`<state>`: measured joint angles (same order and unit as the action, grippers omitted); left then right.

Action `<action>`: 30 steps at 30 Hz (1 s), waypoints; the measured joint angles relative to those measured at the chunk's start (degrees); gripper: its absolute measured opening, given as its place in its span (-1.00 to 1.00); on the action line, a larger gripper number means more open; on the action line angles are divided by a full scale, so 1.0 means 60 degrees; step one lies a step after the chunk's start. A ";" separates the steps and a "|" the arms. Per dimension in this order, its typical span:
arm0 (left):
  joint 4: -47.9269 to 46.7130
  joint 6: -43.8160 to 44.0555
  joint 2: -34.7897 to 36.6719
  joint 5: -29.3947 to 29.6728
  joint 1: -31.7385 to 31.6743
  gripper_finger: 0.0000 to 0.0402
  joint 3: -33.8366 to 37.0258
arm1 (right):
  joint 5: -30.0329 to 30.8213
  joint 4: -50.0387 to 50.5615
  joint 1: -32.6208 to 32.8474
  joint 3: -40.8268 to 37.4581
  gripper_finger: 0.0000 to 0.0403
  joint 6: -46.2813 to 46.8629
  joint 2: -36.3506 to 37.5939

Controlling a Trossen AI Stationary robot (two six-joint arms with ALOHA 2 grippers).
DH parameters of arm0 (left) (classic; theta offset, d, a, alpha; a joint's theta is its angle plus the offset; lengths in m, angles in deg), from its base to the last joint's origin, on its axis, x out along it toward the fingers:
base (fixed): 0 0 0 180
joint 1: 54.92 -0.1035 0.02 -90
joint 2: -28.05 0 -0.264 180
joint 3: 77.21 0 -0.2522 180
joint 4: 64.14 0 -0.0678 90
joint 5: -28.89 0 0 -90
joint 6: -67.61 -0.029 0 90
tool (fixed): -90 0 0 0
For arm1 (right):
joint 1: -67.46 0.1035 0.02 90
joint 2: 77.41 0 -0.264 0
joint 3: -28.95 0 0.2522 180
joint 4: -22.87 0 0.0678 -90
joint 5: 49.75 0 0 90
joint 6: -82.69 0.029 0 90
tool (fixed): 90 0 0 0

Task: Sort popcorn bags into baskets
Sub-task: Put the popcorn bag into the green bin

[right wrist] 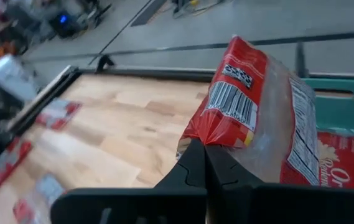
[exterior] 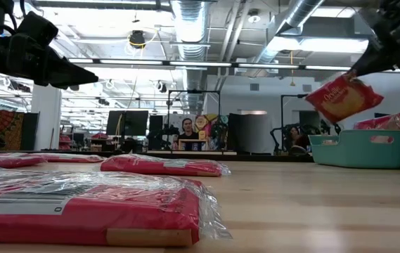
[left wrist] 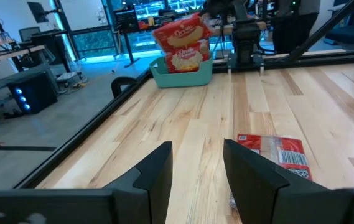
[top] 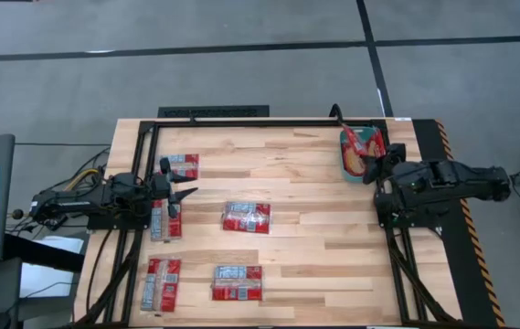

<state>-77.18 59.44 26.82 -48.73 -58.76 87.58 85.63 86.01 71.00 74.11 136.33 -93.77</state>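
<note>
We're mid-drop: right gripper point(right wrist: 204, 163) is clenched on the corner of a popcorn bag point(right wrist: 251, 118), hanging it over the teal basket point(exterior: 358, 149) at the table's far right corner, where another bag point(right wrist: 338, 163) already lies. Next we'd lower it and let go. Left gripper point(left wrist: 196, 171) hovers with fingers parted, empty, near the loose bags point(top: 246, 217) on the table point(top: 314, 183).

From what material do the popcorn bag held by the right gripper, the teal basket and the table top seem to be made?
Popcorn bag in the right gripper: apparently thin glossy plastic film; it crinkles, shines and is clear at the edge. Teal basket: probably moulded plastic, smooth and matte, with rounded corners. Table top: looks like light wooden planks, with visible grain and seams; the finish cannot be told.
</note>
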 joint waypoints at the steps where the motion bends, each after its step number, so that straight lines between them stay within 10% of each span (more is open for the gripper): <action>1: 0.0000 0.0000 0.0000 0.0000 0.0000 -0.33 0.0000 | 0.0121 -0.0014 -0.0036 -0.0017 -1.00 0.0233 -0.0003; 30: 0.0001 0.0000 0.0001 0.0000 0.0000 -0.33 0.0000 | 0.2124 0.1049 -0.0064 -0.1413 -0.96 0.4535 -0.0018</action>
<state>-77.17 59.44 26.83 -48.73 -58.76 87.58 98.37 92.31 70.61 65.63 163.53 -93.88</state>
